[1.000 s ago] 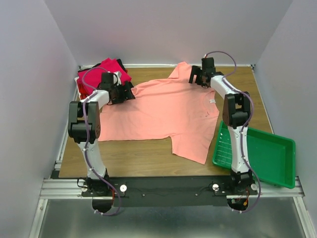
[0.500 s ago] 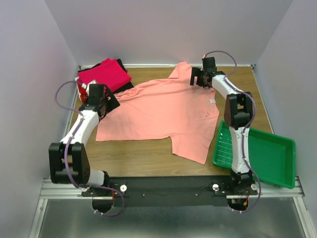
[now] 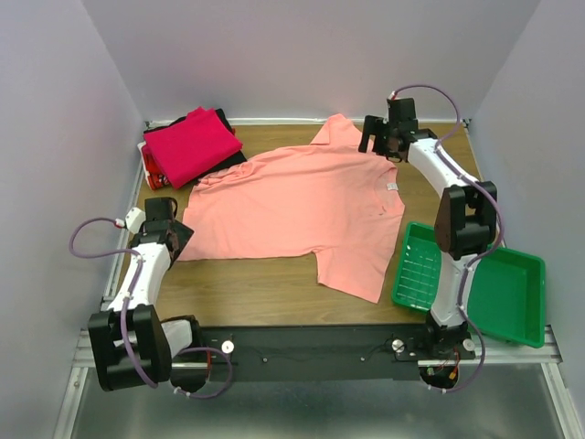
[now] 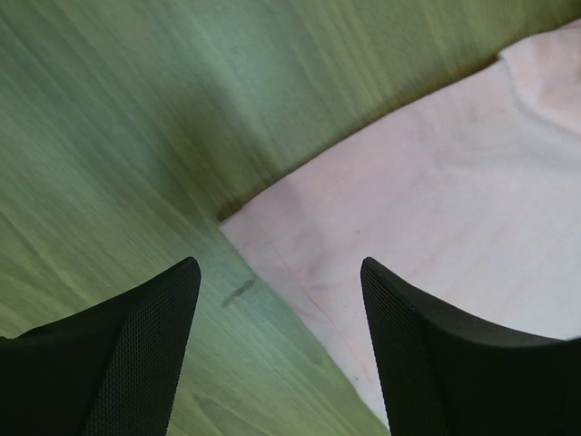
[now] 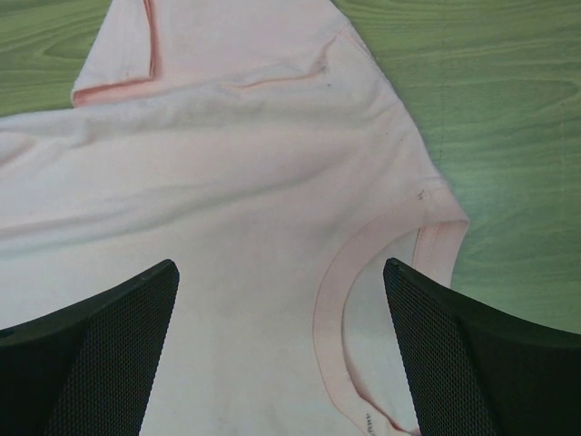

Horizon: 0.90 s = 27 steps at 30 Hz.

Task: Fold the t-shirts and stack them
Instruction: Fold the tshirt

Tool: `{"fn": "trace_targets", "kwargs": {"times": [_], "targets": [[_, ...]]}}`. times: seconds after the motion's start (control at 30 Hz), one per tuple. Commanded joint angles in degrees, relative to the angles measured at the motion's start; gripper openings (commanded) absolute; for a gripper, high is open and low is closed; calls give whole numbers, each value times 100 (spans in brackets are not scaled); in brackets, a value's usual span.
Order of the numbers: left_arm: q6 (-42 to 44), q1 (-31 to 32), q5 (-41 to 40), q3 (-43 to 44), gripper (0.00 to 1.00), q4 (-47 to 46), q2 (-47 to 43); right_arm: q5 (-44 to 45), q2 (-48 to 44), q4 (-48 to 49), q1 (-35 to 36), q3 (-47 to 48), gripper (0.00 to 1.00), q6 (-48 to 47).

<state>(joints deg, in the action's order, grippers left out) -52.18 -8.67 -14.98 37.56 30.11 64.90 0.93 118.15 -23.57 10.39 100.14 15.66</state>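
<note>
Flat salmon-pink t-shirt [image 3: 302, 206], soft cloth

Items counted: 1 salmon-pink t-shirt [image 3: 292, 206]; 1 magenta t-shirt [image 3: 192, 142]; 1 red t-shirt [image 3: 151, 169] and 1 black t-shirt [image 3: 236, 157], edges only showing. 1 green tray [image 3: 512, 293]. 2 arms: left arm [image 3: 137, 283], right arm [image 3: 457, 219].

Matt salmon cloth t-shirt [image 3: 302, 206] lies on wood-grain table [image 3: 265, 288].
</note>
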Motion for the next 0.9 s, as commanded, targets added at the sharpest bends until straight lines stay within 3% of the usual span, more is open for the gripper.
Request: {"fn": "trace_targets", "kwargs": {"times": [0.0, 0.87], "targets": [[-275, -196, -304, -301, 77, 101, -101, -58, -212, -77, -37, -301, 100, 183], [191, -469, 197, -557, 46, -945, 804, -391, -890, -33, -37, -864, 100, 438]]}}
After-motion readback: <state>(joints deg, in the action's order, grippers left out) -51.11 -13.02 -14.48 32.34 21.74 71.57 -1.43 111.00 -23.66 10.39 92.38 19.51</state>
